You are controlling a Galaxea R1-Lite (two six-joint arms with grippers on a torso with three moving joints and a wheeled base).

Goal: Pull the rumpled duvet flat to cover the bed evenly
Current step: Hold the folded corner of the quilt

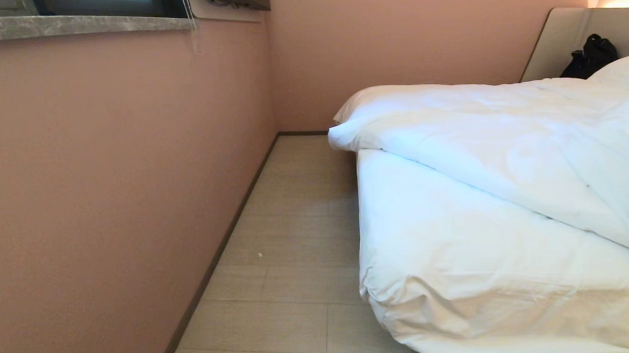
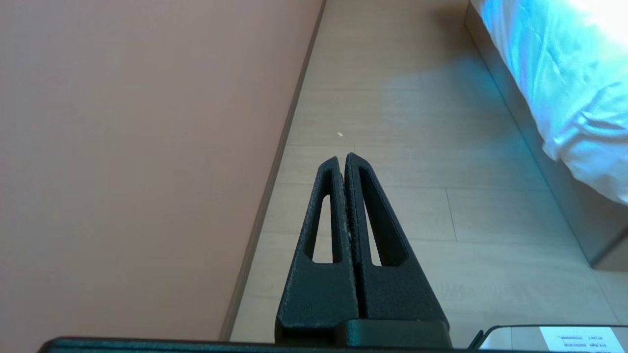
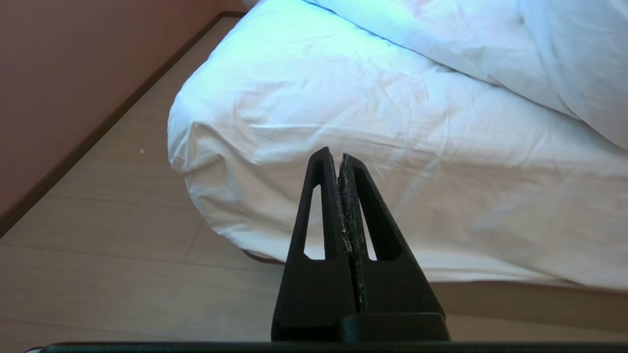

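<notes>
Now | thick puffy white rumpled duvet [image 1: 507, 150] bunched toward beige padded headboard, foot of wide low white-sheeted bed [image 1: 459, 276] bare | left gripper [image 2: 342, 158] and right gripper [image 3: 335, 154] pressed together, empty | duvet likely soft, bulky, light: pinch near folded edge.

No legible text anywhere.
Only a small white label [image 2: 581, 338] with tiny dark print, seen upside down at the edge of the left wrist view, just beside the base of the left gripper [image 2: 342, 158]; print too small to read. Nothing written on the bed [image 1: 459, 276], the rumpled duvet [image 1: 506, 134], or the black bag [image 1: 591, 57] against the headboard [image 1: 560, 40] of the bed.
</notes>
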